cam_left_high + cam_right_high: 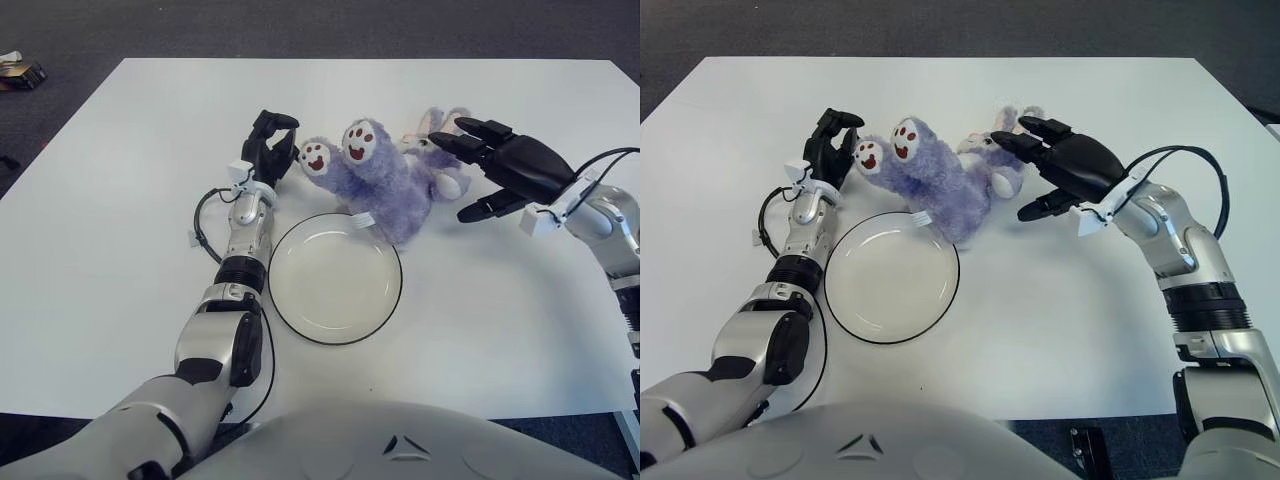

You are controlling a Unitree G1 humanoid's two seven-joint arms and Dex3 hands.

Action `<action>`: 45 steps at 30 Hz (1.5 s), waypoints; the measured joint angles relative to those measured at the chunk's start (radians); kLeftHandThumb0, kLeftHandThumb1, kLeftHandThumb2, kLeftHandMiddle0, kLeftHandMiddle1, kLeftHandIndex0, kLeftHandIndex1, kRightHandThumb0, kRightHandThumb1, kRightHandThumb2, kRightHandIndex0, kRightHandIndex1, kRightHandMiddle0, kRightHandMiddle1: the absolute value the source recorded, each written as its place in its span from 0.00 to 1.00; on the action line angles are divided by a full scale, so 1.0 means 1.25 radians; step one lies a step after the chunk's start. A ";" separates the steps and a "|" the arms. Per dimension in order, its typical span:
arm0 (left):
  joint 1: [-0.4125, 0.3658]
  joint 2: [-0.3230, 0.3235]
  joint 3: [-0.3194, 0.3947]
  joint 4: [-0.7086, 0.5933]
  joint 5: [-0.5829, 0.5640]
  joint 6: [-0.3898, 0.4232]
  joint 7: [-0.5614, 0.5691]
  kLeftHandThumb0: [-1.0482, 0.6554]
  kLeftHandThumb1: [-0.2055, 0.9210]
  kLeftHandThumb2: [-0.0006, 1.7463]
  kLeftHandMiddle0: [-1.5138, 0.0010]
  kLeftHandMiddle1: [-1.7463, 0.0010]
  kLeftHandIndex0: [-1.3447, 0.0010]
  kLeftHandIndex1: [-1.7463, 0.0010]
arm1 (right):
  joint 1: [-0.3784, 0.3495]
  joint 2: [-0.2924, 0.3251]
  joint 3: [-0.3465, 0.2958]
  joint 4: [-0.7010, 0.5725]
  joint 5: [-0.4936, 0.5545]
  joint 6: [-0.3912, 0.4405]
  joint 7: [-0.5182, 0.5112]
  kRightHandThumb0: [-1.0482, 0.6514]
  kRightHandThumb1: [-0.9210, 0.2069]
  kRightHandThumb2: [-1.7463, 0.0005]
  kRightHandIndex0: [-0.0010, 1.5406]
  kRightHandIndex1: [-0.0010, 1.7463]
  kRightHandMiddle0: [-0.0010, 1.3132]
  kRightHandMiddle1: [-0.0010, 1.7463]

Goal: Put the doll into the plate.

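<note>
While the purple plush doll (385, 175) lies on the white table (120, 250) just beyond the far rim of the plate (335, 278), its two pawed feet point toward the robot's left and its pale-eared head toward the right. A small white tag at its lower edge overlaps the plate's dark rim; any writing on the tag is too small to read. The plate, white with a black rim, holds nothing. The right hand (505, 165) hovers beside the doll's head, fingers spread wide, the upper ones reaching over the ears and the thumb lower, holding nothing. The left hand (268, 150) shows just beside the doll's feet with its dark fingers curled narrow, gripping nothing that can be seen.
</note>
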 measured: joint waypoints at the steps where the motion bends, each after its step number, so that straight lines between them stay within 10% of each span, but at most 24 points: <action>1: 0.000 0.000 0.000 0.000 0.000 0.000 0.000 0.41 1.00 0.16 0.41 0.00 0.65 0.16 | -0.004 0.003 0.004 0.004 -0.003 0.001 -0.001 0.07 0.00 0.95 0.00 0.00 0.04 0.00; 45: 0.003 -0.006 0.002 -0.002 0.002 -0.007 0.005 0.41 1.00 0.15 0.42 0.00 0.65 0.16 | -0.187 0.114 0.131 0.208 -0.037 0.004 -0.045 0.10 0.02 0.99 0.00 0.00 0.04 0.00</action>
